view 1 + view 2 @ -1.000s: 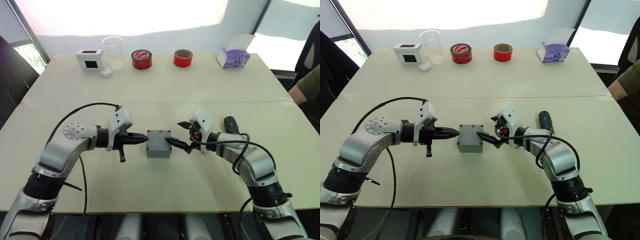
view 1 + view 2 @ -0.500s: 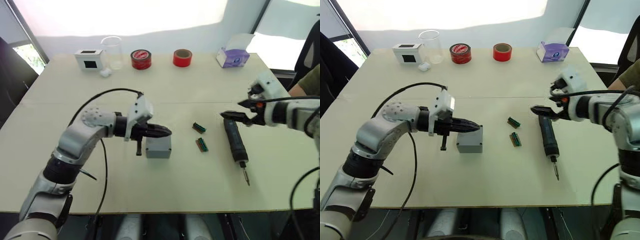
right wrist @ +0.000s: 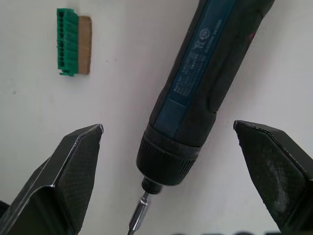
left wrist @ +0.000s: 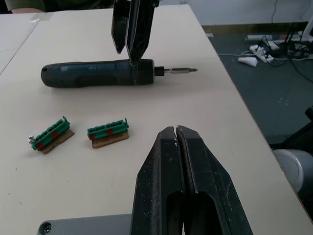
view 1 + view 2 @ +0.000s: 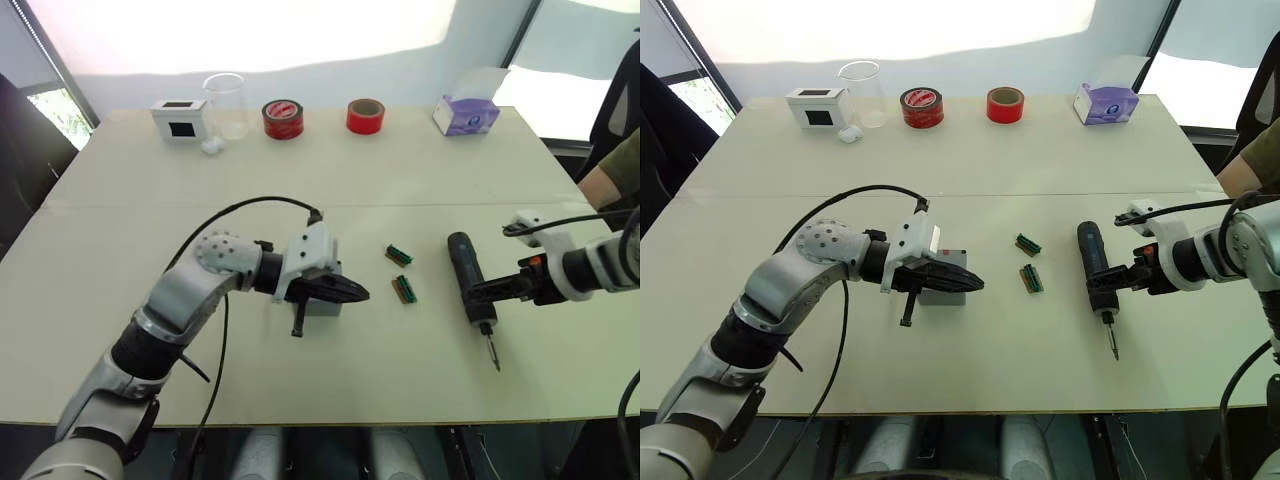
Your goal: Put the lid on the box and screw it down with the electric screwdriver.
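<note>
Right hand [image 3: 161, 191] open astride screwdriver [image 5: 1095, 266] on tabletop [image 5: 1040, 170] | rigid, weighty, smooth: best gripped mid-barrel | left hand [image 5: 970, 284] closed over box [image 5: 945, 290]

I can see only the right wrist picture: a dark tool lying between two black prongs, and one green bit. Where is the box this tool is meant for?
Observer: The small grey square box sits on the table, to the robot's left of the black cylindrical electric screwdriver.
Operator: Anything between them?
Observer: Two green ridged pieces, the farther green piece and the nearer green piece.
Operator: And the other arm?
Observer: The left gripper, fingers shut, reaches over the box.
</note>
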Tool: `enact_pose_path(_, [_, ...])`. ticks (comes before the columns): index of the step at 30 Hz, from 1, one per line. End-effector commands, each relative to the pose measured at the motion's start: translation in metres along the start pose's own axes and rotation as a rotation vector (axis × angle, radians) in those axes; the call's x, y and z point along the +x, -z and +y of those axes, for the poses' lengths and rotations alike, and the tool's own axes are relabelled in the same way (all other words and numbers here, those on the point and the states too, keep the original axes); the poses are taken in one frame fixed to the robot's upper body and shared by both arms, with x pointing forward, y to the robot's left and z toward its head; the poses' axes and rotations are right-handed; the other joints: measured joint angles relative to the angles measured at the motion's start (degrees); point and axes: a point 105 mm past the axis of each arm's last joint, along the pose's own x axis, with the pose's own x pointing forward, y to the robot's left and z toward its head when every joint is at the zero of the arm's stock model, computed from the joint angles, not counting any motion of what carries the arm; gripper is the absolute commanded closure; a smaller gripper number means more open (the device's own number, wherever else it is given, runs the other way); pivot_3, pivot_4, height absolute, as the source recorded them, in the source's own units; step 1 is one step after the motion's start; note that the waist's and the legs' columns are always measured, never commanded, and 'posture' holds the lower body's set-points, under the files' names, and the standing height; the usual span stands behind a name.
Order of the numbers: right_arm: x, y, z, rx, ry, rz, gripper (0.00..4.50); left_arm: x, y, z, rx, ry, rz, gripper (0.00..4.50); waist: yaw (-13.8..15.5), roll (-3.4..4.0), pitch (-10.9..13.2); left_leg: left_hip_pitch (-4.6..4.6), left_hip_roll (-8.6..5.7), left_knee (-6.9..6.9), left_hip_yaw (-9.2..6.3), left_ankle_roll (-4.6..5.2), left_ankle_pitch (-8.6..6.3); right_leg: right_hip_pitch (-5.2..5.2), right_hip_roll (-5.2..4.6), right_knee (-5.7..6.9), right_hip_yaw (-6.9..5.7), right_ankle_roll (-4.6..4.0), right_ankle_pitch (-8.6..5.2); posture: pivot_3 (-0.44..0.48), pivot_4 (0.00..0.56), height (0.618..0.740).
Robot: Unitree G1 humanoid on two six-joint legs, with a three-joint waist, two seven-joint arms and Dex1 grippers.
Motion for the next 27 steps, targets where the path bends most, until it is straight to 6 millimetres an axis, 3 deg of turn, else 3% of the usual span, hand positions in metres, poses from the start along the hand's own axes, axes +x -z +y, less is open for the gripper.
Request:
enact_pose_path(1, [0.003, -0.003, -0.005, 0.03, 0.017, 0.016, 0.02, 0.002, -0.009, -0.006, 0.042, 0.001, -0.026, 4.5, -0.07, 0.0, 0.0, 0.0, 0.0, 0.0, 0.0, 0.0, 0.0, 0.0, 0.0, -0.01, 0.0, 0.0, 0.0, 0.0, 0.15, 0.74])
enact_pose_path(6, [0.017, 0.009, -0.006, -0.018, 0.018, 0.091, 0.02, 0.003, -0.009, -0.005, 0.02, -0.039, -0.042, 4.5, 0.03, 0.0, 0.0, 0.0, 0.0, 0.0, 0.0, 0.0, 0.0, 0.0, 0.0, 0.0, 0.0, 0.0, 0.0, 0.0, 0.15, 0.74])
enact_pose_path(16, [0.041, 0.002, -0.006, -0.091, 0.027, 0.147, 0.02, 0.003, -0.01, -0.004, -0.005, -0.073, -0.057, 4.5, -0.3, -0.15, -0.08, 0.07, 0.02, 0.02, -0.01, 0.0, 0.0, 0.08, 0.03, -0.01, -0.01, 0.0, 0.0, 0.0, 0.15, 0.74])
enact_pose_path(20, [0.044, 0.002, -0.008, -0.12, 0.042, 0.175, 0.02, 0.003, -0.01, -0.004, -0.009, -0.079, -0.06, 4.5, -0.23, -0.22, -0.09, 0.64, 0.03, -0.01, -0.04, 0.05, -0.04, 0.69, 0.04, -0.17, -0.06, -0.01, -0.01, 0.0, 0.15, 0.74])
enact_pose_path(27, [0.048, 0.007, -0.008, -0.16, 0.053, 0.219, 2.08, 0.003, -0.01, -0.001, -0.016, -0.099, -0.066, 4.5, -0.13, -0.26, -0.12, 0.8, 0.03, -0.01, -0.05, 0.09, -0.07, 0.86, 0.01, -0.21, -0.06, -0.01, -0.01, 0.0, 0.15, 0.74])
